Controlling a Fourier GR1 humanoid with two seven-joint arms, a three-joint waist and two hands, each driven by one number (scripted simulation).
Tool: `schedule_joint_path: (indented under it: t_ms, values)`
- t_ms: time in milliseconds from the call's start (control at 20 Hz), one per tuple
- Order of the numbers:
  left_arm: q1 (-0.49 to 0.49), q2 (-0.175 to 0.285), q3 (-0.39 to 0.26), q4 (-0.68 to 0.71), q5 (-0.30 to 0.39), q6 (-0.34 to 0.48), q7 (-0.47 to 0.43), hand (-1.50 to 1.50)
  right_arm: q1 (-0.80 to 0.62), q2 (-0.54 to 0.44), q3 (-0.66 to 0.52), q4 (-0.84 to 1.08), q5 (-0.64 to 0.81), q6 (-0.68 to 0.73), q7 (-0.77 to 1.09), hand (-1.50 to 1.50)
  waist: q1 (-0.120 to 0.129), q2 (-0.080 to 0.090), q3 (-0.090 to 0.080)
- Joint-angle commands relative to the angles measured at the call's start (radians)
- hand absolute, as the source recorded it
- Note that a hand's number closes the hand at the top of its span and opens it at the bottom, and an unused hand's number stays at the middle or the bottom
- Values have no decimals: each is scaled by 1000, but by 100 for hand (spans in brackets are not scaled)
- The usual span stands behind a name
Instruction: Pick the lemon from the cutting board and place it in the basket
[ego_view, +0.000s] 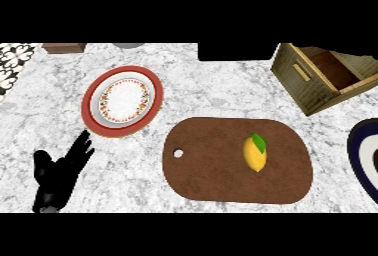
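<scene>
You're over a white, grey-veined marble counter (221, 95); patterned tiling (13, 62) borders its left corner, a dark block (236, 51) its far edge.

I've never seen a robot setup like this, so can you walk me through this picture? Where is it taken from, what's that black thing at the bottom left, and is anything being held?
The picture is taken from the robot's head, looking steeply down at a marble kitchen counter. The black shape at the lower left is the robot's left hand. Its fingers are straight and it holds nothing. The right hand does not show.

In the middle lies a brown cutting board, and on it a yellow lemon with a green leaf. At the upper right stands a wooden basket, which is where the lemon should go. A red-rimmed plate sits at the upper left, just beyond the hand. A dark-rimmed plate is cut off by the right edge.

Nothing is held yet, and the lemon lies untouched on the board.
</scene>
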Motion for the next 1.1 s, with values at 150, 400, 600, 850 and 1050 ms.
schedule_joint_path:
  t_ms: [150, 400, 600, 850, 1050]
  values:
    - [21, -4, 6, 88, 8, -23, 53, 0, 37, -11, 34, -66, -88, 12, 89, -150, 10, 14, -9]
    - [58, -20, -16, 64, -15, -27, 38, 0, 81, 49, 40, -67, -31, -54, 100, -150, 22, 17, -8]
    - [54, -25, -12, 54, -31, -11, 51, 0, 147, 105, 63, -114, 33, -78, 86, -150, 22, 17, -8]
    - [58, -5, 14, 82, -18, -52, 39, 0, 240, 161, 75, -129, 184, -89, 1, -150, 24, 20, -7]
    - [36, 1, 24, 67, -21, -52, 75, 0, 275, 189, 142, -148, 288, -83, 17, -150, 22, 19, -7]
